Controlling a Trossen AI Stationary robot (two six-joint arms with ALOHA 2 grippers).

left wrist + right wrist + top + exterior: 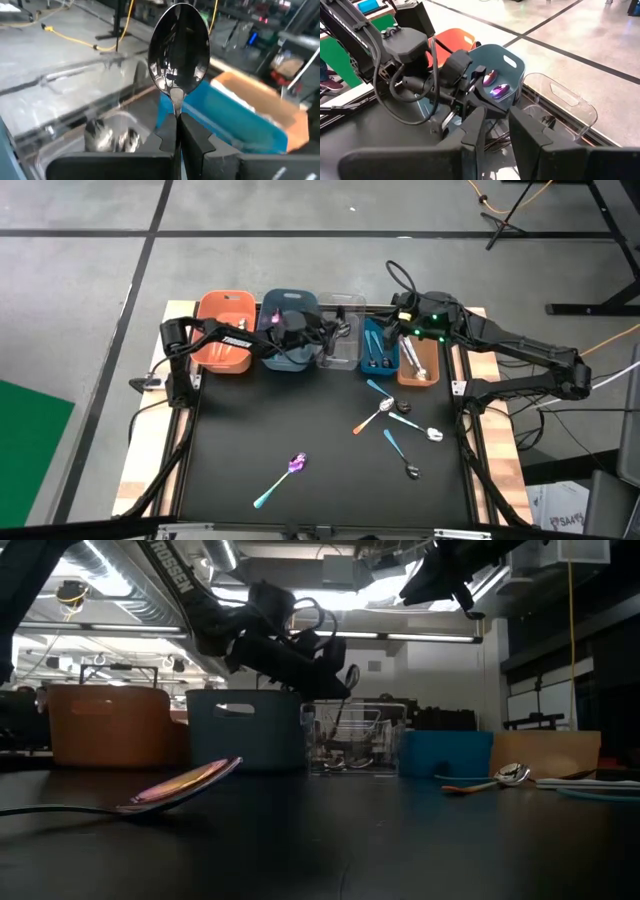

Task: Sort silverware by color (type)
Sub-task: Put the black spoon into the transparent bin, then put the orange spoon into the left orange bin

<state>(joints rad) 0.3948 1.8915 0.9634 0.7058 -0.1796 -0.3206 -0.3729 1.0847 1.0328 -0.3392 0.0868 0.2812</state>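
My left gripper point(178, 120) hangs over the clear bin point(341, 352), shut on a shiny silver spoon point(180, 47). In the low view the spoon's bowl point(351, 676) sticks up above the bins. Silver spoons point(107, 135) lie in the clear bin. Purple spoons point(495, 85) rest in the grey-blue bin point(290, 352). My right gripper point(495, 127) is open and holds nothing, hovering near the blue bin point(377, 350). On the table lie a purple spoon with a teal handle point(285, 475), an orange-handled spoon point(372, 420) and several blue-handled, black and silver pieces point(410, 435). My left gripper pinches the silver spoon by its handle just below the bowl point(176, 102), between the two fingers. The handle runs along the fingers and the bowl sticks out past their tips. The spoon is lifted clear, above the clear bin; the rest of the handle is hidden by the fingers.
Five bins stand in a row along the far edge: orange point(225, 340), grey-blue, clear, blue and brown point(418, 365). The two arms are close together over the bins. Bare black mat point(250, 420) lies at the table's left and near side.
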